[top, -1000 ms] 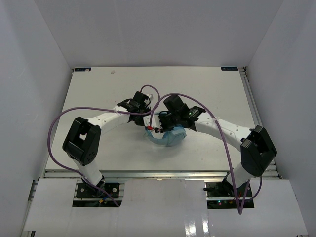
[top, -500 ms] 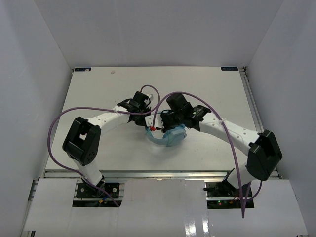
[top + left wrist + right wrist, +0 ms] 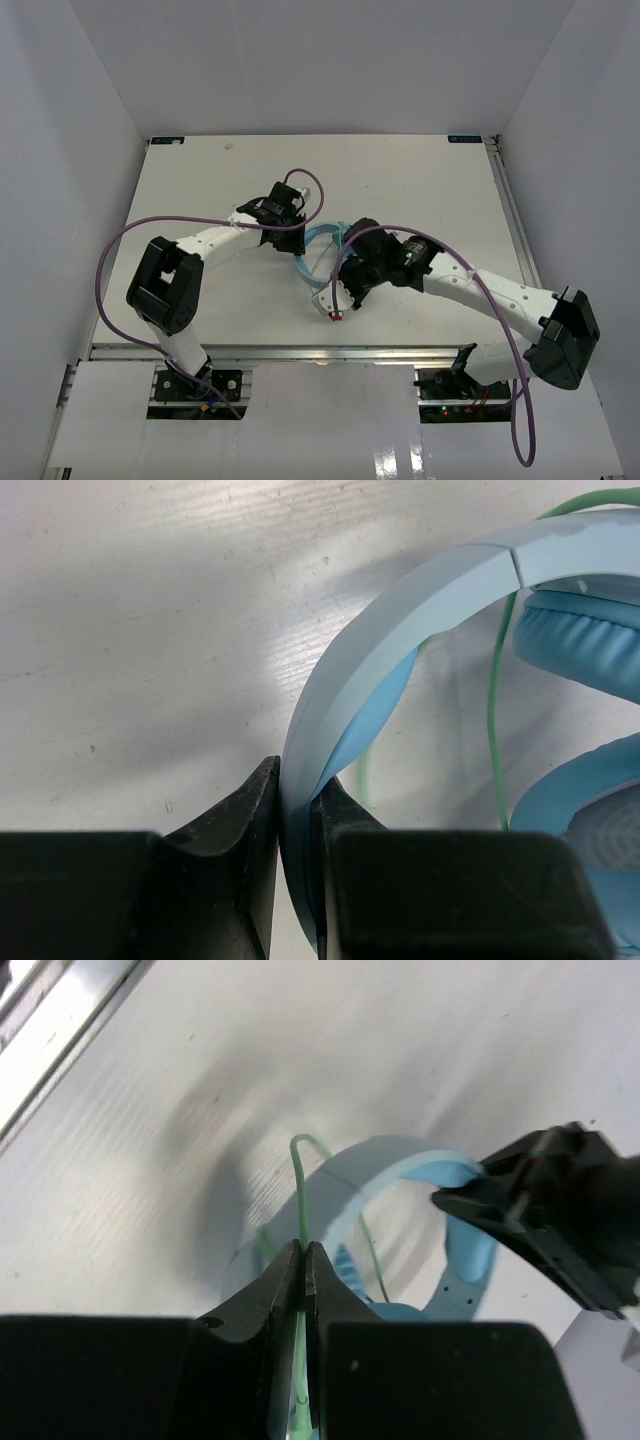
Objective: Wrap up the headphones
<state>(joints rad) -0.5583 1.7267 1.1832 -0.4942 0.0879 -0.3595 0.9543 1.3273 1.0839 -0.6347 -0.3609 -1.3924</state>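
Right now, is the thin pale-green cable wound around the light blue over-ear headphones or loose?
Partly wound, as far as shows. The cable arcs from the shut right gripper; the left gripper clamps the headband.

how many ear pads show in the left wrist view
2: one ear pad at the upper right under the headband, the other at the lower right, cut off by the frame edge.

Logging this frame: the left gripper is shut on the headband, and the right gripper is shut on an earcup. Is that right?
Not quite. The right gripper is shut on the thin green cable, not on an earcup. The right wrist view shows the cable pinched between its fingers. The left gripper is indeed shut on the headband.
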